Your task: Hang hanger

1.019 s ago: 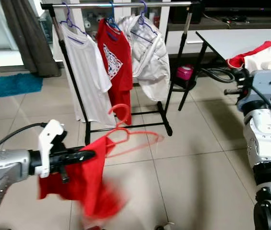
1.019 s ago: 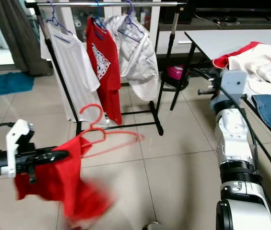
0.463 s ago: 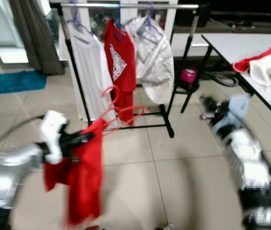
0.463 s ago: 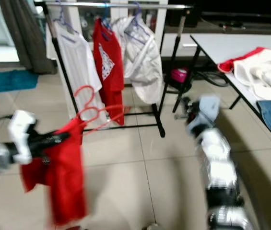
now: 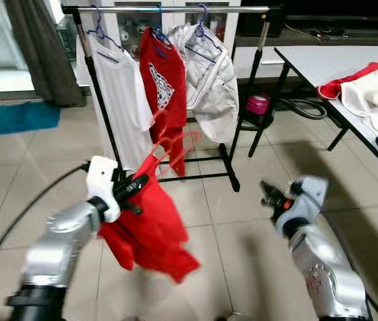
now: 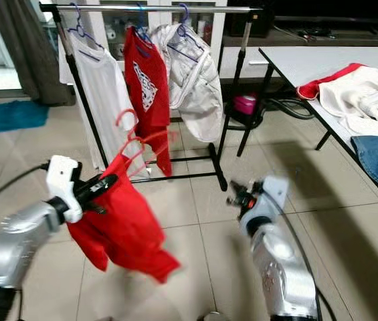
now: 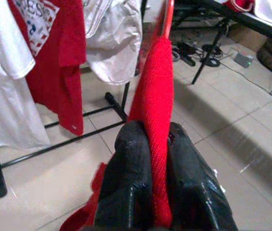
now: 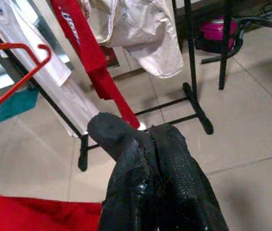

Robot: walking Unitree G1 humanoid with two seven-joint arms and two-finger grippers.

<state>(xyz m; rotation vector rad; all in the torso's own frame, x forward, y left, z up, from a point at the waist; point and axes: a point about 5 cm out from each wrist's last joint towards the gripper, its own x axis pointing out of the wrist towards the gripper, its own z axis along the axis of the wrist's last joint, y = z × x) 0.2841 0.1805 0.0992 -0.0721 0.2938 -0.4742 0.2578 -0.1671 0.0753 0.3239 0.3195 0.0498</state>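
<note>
Since half a second ago the left arm has drawn in closer to the camera and the red garment on its hanger now hangs nearer the rack; the right arm has swung down toward the floor tiles and shows sharp instead of smeared. Left eye view: left gripper (image 5: 134, 188) extended forward, fingers clamped on a fold of the red shirt (image 5: 150, 231), which droops below it; red hanger (image 5: 170, 142) rises from the shirt's neck, hook up, in front of the clothes rack (image 5: 168, 9) but not on the rail. Rack holds a white T-shirt (image 5: 125, 107), a red printed shirt (image 5: 166, 83) and a pale jacket (image 5: 213, 80), each on a blue hanger. Table (image 5: 322, 57) to the right, with clothes (image 5: 369, 87) heaped on it. Blue mat (image 5: 19, 118) far left on the floor. Right gripper (image 5: 269, 194) low, pointing toward the rack base. Left wrist view: both black fingers (image 7: 128, 192) pressed tight against red knit cloth between them. Right wrist view: fingers (image 8: 126, 159) look pressed together with nothing between, though the close angle makes this uncertain; hanger's hook and bar cross one corner.
</note>
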